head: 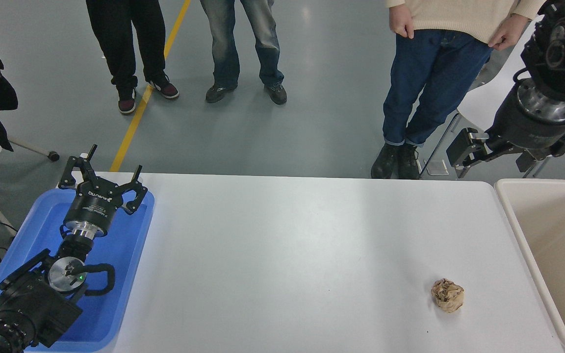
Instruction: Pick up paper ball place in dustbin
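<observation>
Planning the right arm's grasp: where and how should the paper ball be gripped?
Probably from straight above, fingers closing across the middle of the paper ball. It is roughly round and lies alone on the white table, apart from the dustbin, so every side is free. The right gripper hangs high above the far edge.

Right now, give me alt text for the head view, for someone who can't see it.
A crumpled brown paper ball lies on a white table, near the beige dustbin at its right end. The right gripper hangs open above the table's far right corner; the left gripper sits open over a blue tray. Three people stand beyond.
</observation>
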Tool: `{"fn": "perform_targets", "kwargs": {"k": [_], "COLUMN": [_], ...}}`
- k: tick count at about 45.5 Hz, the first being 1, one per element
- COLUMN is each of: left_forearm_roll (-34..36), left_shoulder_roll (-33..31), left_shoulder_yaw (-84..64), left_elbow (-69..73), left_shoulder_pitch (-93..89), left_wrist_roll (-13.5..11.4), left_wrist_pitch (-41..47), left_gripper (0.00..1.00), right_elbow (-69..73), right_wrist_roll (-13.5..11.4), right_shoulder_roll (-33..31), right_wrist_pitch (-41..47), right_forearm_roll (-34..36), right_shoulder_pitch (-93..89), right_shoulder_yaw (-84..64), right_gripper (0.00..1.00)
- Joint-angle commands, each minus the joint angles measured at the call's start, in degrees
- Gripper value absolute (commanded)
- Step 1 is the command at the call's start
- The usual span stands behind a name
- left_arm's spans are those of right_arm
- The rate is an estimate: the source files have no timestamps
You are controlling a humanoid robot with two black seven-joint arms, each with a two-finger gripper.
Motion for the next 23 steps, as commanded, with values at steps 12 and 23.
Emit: {"fn": "perform_targets", "kwargs": {"k": [12,23], "left_forearm_roll": [0.0,0.0], "left_shoulder_roll": [0.01,0.01], "left_shoulder_yaw": [0.0,0.0], "left_elbow": [0.01,0.01], "left_shoulder_pitch": [0.06,0.06], "left_wrist_roll": [0.0,0.0], "left_wrist_pitch": [0.0,0.0], "left_gripper": [1.0,1.0], "right_elbow": [0.0,0.0], "right_wrist_roll": [0.06,0.06], "right_shoulder_roll": [-0.19,-0.01], "right_wrist_pitch": [0.0,0.0], "right_forearm_roll": [0.0,0.0], "right_shoulder_pitch": [0.5,0.23], "right_shoulder_yaw": [0.42,1.04], "right_gripper": [1.0,1.0]}}
